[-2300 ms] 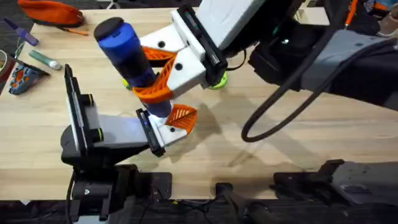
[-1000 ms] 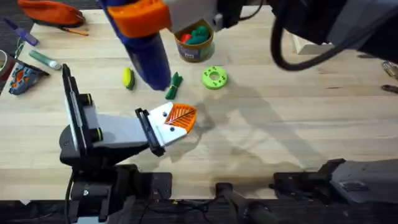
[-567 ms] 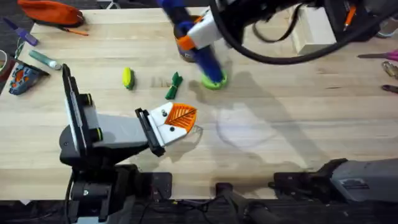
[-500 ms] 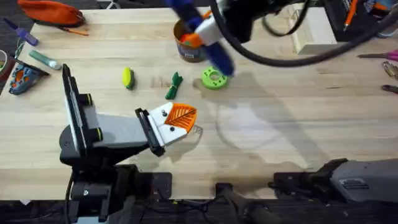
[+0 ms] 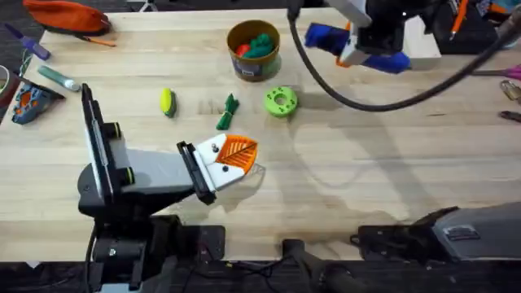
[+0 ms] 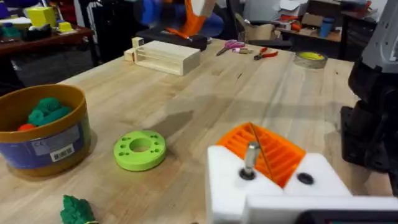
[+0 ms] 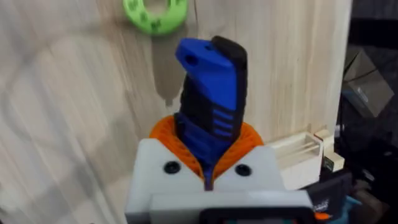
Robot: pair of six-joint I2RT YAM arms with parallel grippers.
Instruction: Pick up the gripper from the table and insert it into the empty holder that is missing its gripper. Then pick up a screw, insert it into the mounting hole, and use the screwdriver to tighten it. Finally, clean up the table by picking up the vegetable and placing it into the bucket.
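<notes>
My right gripper point(image 5: 360, 45) hangs over the far right of the table, shut on the blue screwdriver point(image 5: 322, 37), whose body stands up between the orange pads point(image 7: 211, 106). My left gripper point(image 5: 231, 158) rests low near the table's middle. Its white holder point(image 6: 273, 186) carries the orange ribbed gripper point(image 6: 264, 148), and a screw point(image 6: 250, 157) stands in one mounting hole. The yellow bucket point(image 5: 253, 49) at the back holds green and red pieces. A yellow-green vegetable point(image 5: 167, 102) and a small leafy green one point(image 5: 228, 112) lie on the wood in front of it.
A green disc with holes point(image 5: 281, 101) lies right of the leafy piece. A pale wooden block point(image 6: 165, 57) stands at the back right, beside my right gripper. Tools and an orange pouch point(image 5: 69, 16) crowd the far left edge. Bare wood stretches across the right half.
My right arm has swung the screwdriver from above my left gripper back and to the right, past the bucket to the wooden block. The left arm has not moved.
</notes>
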